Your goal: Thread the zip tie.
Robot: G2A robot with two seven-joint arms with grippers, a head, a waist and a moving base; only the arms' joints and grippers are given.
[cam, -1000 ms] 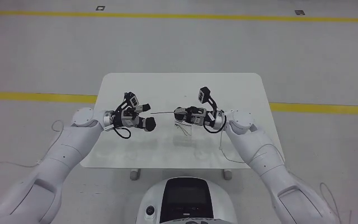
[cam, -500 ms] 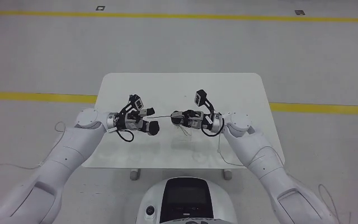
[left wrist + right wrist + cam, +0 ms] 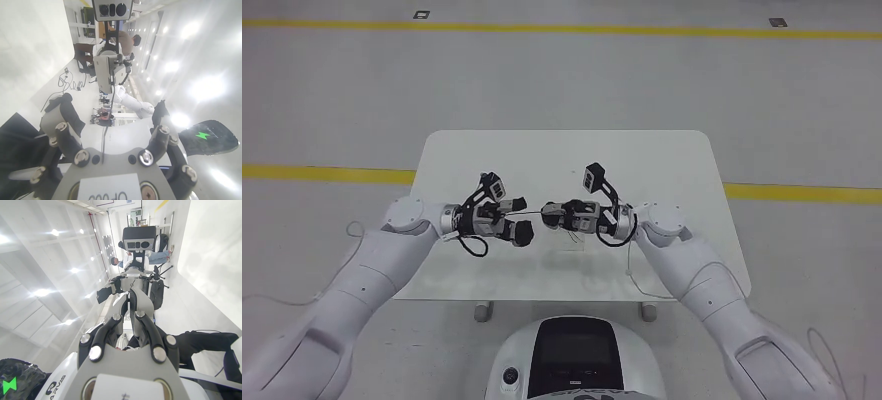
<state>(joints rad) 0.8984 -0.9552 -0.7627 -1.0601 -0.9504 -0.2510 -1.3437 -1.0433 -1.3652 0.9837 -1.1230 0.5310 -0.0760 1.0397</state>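
Zip tie mid-frame in top view, pinched in right gripper. Left gripper spread open just beside its tip. Hold tie level, and close left only once tip sits between fingers.

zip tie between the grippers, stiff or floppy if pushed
Likely fairly stiff: the zip tie juts nearly straight from the right gripper without drooping. Being so thin, its free tip would probably flex if nudged. Probably very light.
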